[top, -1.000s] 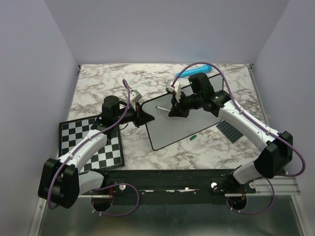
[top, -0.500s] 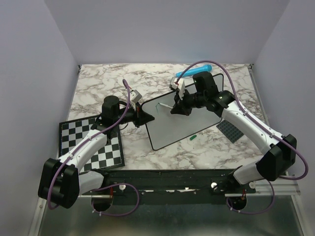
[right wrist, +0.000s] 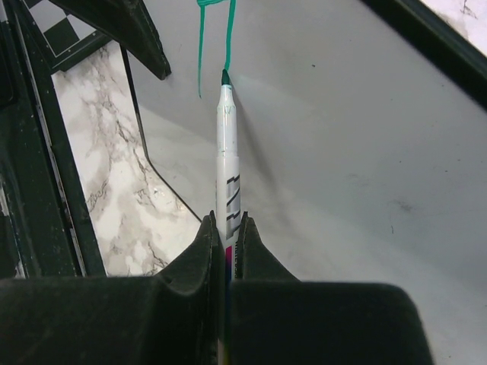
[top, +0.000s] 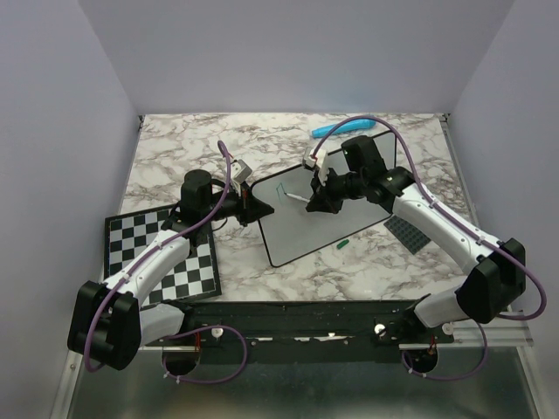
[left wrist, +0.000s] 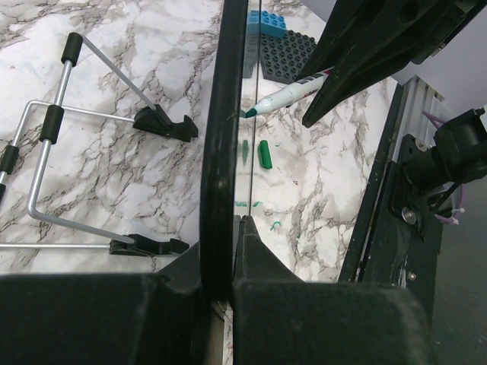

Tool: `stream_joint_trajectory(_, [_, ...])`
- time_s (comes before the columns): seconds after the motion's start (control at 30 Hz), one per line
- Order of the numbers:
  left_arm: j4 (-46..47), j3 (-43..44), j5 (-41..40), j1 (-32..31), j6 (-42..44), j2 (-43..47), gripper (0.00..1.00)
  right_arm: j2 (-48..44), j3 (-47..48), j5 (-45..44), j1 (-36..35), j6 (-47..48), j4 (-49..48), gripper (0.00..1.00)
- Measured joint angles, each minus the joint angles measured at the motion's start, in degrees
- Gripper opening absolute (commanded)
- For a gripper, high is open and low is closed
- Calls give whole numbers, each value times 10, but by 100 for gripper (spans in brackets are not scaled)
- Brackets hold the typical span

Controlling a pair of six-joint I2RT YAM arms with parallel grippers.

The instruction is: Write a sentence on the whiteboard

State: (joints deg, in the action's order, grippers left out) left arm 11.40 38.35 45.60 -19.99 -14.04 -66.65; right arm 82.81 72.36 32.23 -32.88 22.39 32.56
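Whiteboard (top: pixel 306 236): at the middle of the table (top: pixel 175 148), its left rim pinched between the shut fingers of the left claw (top: pixel 255 208); seen edge-on from the left wrist view, with a wire stand (left wrist: pixel 46 129) on the marble behind it

Right claw (right wrist: pixel 226 228): clamped on the barrel of a green marker (right wrist: pixel 225 144), which points away from the wrist camera; the tip meets the board at the end of a stroke

Sentence (right wrist: pixel 200 53): only a first green loop, near the board's upper left corner; nearly all of the writing looks yet to be done

Risks, judged: the board is gripped on one edge only, so hard pen pressure could pivot or flex it and break the line; the marker sits in a narrow pinch and could twist or slide back, lifting the tip off and leaving gaps; the right arm works just beside the left claw, so a stroke carried further left could bring them together; a green cap (top: pixel 343 245) lies loose on the table near the board's lower edge and could be knocked away

Room: plain pale lilac walls on three sides

Table: white marble pattern with grey veins, smooth and likely slippery under the board's feet; also bears a checkerboard (top: pixel 162 253) at near left, a dark studded plate (top: pixel 404 231) at right, a blue object (top: pixel 336 128) at the far edge
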Motion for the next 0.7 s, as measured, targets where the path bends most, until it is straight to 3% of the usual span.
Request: stream_joint_trajectory(0.7, [-3, 1, 0, 0, 0, 0, 0, 25, 17, 16, -16, 1, 8, 1])
